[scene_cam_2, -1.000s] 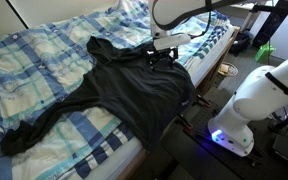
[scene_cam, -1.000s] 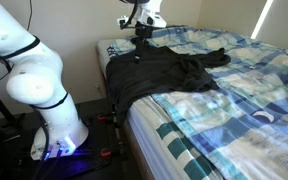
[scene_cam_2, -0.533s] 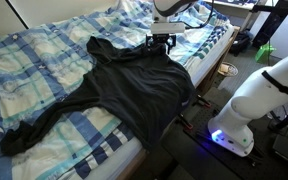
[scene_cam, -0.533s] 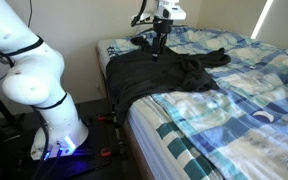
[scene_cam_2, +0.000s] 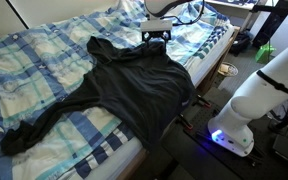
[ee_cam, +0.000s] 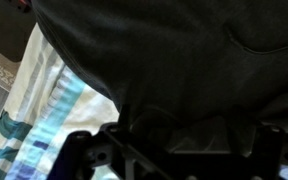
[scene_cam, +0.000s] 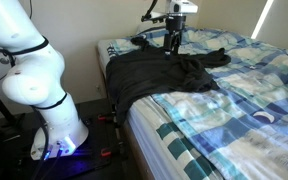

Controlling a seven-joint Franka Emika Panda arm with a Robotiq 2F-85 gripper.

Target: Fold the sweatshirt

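The hand (scene_cam: 172,46) hangs released, fingers apart, over the rumpled black sweatshirt (scene_cam: 156,75), which is spread on the blue-and-white patchwork bedspread (scene_cam: 239,100).

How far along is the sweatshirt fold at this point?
Done: nothing visible. The sweatshirt lies spread out on the bedspread with one sleeve stretched away from the body and no fold in it. In hand: the gripper hovers open over one end of the garment, holding nothing. Left: grasping the fabric and making every fold.
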